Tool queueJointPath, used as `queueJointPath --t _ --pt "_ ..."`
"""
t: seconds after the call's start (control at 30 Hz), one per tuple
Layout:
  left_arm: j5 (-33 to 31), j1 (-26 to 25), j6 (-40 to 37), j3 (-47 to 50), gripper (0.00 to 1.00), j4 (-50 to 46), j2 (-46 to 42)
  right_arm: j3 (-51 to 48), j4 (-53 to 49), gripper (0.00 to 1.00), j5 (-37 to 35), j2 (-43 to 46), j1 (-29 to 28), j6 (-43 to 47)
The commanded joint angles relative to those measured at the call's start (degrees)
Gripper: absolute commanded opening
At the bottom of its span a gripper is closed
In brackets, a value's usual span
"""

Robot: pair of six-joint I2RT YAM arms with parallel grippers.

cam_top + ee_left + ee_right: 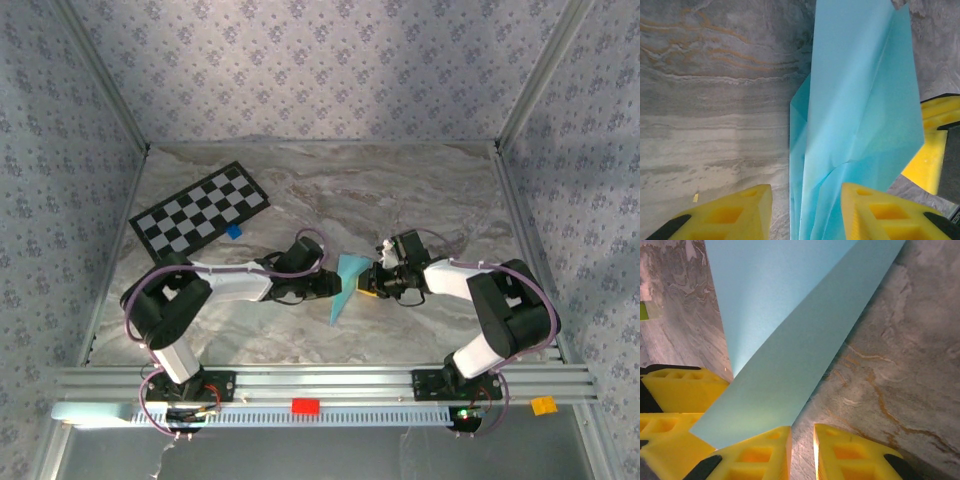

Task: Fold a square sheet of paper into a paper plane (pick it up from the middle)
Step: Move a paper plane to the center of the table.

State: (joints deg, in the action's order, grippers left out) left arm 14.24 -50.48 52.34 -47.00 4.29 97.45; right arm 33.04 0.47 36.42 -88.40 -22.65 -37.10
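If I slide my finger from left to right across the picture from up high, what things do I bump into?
Checkerboard card → left pincer → blue paper → right pincer → orange block on the front rail.

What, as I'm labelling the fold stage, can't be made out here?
- Top view: blue paper too small, creases unreadable.
- Left wrist view: its top and bottom ends are cut off by the frame.
- Right wrist view: the paper overlaps one finger of the right claw; whether it grips cannot be told.
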Motion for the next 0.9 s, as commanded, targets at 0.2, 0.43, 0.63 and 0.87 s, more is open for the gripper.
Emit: queueJointPath --t 0.2,0.43,0.63,0.87 --pt "3.2 -0.51 -0.87 -2.25 0.37 0.66 2.58 0.85 -0.2 0.2 0.44 -0.64 -0.29 -0.69" --pt "7.01 -0.94 -3.39 -2.7 0.33 0.18 2.91 0.66 -0.12 0.2 0.77 -1.36 -0.28 -0.5" --pt "7.35 -0.99 -3.53 -2.49 0.31 0.98 2.94 0.38 -0.26 0.2 0.81 -1.6 -0.37 -0.42" --pt "7.9 -1.09 -3.73 -3.01 0.29 0.77 3.89 0.12 -0.18 0.2 0.9 -1.6 -0.37 -0.37"
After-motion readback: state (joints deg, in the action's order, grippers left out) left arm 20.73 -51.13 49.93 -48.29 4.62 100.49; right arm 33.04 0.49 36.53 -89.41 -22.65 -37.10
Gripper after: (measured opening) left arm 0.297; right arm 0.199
